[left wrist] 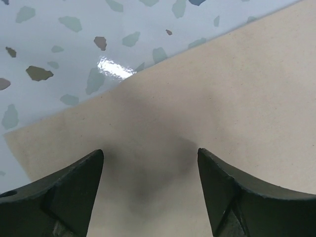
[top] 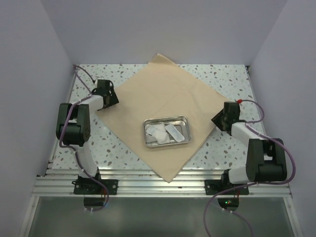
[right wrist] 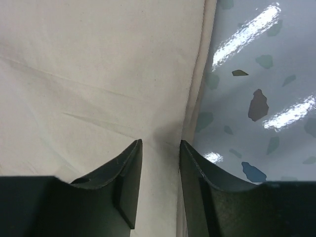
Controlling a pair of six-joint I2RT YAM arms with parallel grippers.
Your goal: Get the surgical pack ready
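Observation:
The beige cloth sheet lies spread flat as a diamond on the speckled table. A small steel tray sits on it near the middle and holds white gauze packets. I cannot make out any slim instruments. My left gripper is low over the cloth's left corner. In the left wrist view it is wide open with flat cloth under it. My right gripper is at the cloth's right corner. In the right wrist view it is partly closed, and its jaws straddle the cloth's edge with a gap still showing.
The speckled tabletop shows around the cloth. White walls close in the left, back and right sides. An aluminium rail runs along the near edge, where both arm bases are bolted. The cloth's near corner reaches that rail.

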